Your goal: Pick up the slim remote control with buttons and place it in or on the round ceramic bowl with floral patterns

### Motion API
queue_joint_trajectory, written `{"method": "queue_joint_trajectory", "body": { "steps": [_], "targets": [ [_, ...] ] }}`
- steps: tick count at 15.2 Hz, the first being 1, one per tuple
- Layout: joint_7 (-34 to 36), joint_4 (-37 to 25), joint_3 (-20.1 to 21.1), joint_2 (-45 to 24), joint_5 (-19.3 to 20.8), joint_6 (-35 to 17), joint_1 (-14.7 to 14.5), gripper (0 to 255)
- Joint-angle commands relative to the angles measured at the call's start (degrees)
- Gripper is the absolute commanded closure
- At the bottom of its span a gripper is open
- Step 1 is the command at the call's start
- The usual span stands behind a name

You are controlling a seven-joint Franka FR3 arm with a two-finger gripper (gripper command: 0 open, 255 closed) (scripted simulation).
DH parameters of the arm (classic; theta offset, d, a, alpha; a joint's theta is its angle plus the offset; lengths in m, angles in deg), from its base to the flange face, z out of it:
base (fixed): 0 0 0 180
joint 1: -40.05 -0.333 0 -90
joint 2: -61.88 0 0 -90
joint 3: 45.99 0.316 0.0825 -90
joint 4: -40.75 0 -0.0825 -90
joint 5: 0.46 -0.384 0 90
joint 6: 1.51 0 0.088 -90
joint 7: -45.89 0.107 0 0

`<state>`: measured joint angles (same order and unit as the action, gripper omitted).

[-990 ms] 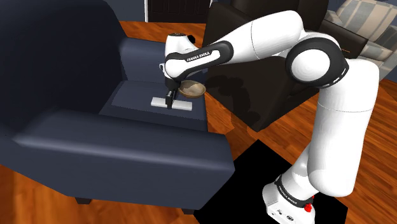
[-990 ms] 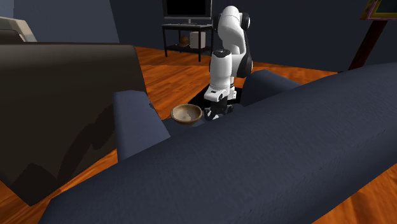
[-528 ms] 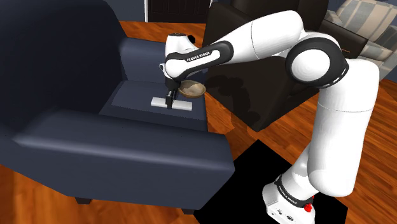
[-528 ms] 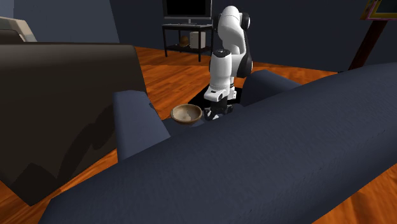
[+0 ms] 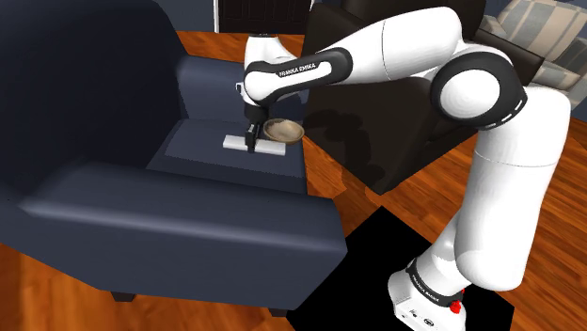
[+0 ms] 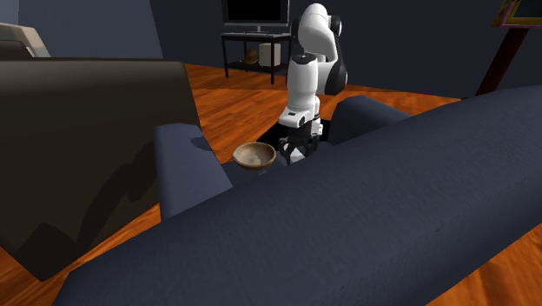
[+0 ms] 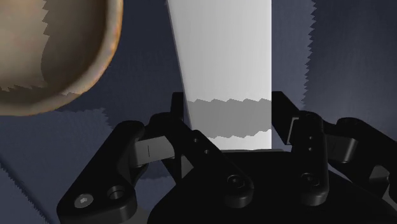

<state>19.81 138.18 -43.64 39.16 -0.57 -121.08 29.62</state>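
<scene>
The remote [image 5: 272, 146] is drawn as a plain white slim slab and hangs level just above the seat cushion [image 5: 193, 143] of a dark blue armchair. My black gripper [image 5: 251, 141] points down and is shut on the remote's middle. In the wrist view the white remote [image 7: 222, 57] runs away from the gripper [image 7: 229, 124], clasped between both fingers [image 7: 181, 118]. The bowl [image 5: 283, 129] is round and brownish and stands on the seat right beside the remote. I also see the bowl [image 6: 254, 155] from across the armchair's back, with the gripper [image 6: 295, 153] close beside it.
The armchair's padded arms [image 5: 179, 212] and high back [image 6: 373, 217] enclose the seat. A dark brown sofa [image 5: 386, 132] stands close behind the bowl. A TV stand [image 6: 256, 43] sits by the far wall. Wood floor surrounds everything, and my stand rests on a black patch [image 5: 376, 254].
The arm has risen a little and the remote has come up off the cushion with the shut gripper. The bowl has not moved.
</scene>
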Motion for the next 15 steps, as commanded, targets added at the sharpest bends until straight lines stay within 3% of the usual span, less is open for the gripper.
{"method": "queue_joint_trajectory", "body": {
  "steps": [1,15],
  "targets": [
    [-0.01,-0.38,0.01,0.75,-0.03,1.14,0.02,255],
    [0.05,-7.06,0.06,3.68,-0.12,10.75,0.04,255]
  ]
}}
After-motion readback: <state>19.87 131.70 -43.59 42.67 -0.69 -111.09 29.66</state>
